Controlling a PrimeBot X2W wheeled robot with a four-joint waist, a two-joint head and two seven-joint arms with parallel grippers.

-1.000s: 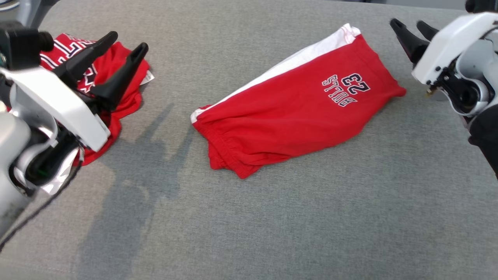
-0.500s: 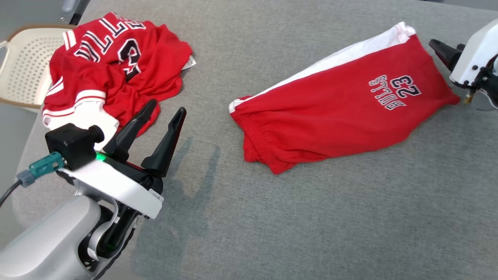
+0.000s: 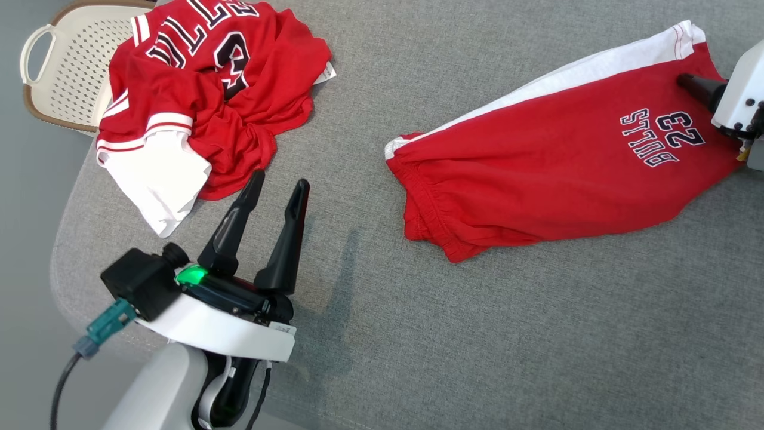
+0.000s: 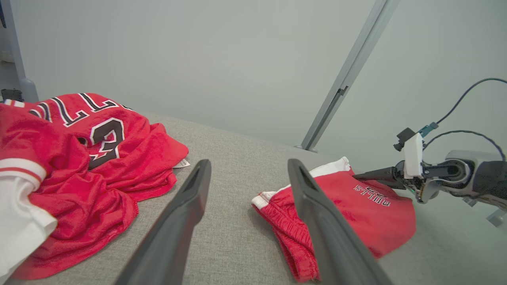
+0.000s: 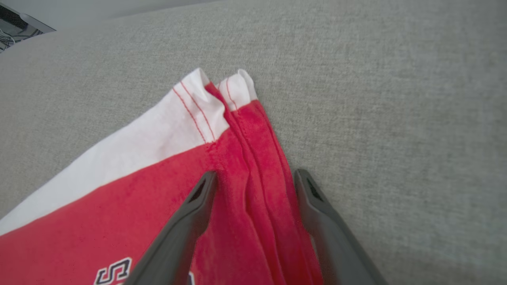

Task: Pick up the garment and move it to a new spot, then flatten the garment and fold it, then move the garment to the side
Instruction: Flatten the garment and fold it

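Head view: red shorts [image 3: 555, 179] read "BULLS 23" upside down; crumpled jersey [image 3: 262, 113] shows "3"; both jaws spread

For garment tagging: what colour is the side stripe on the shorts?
The stripe is white, on red shorts; clearest in the head view.

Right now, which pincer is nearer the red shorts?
Right. The right pincer is open astride the hem of the red shorts; the left pincer is open above the grey surface, apart from them, near the red jersey.
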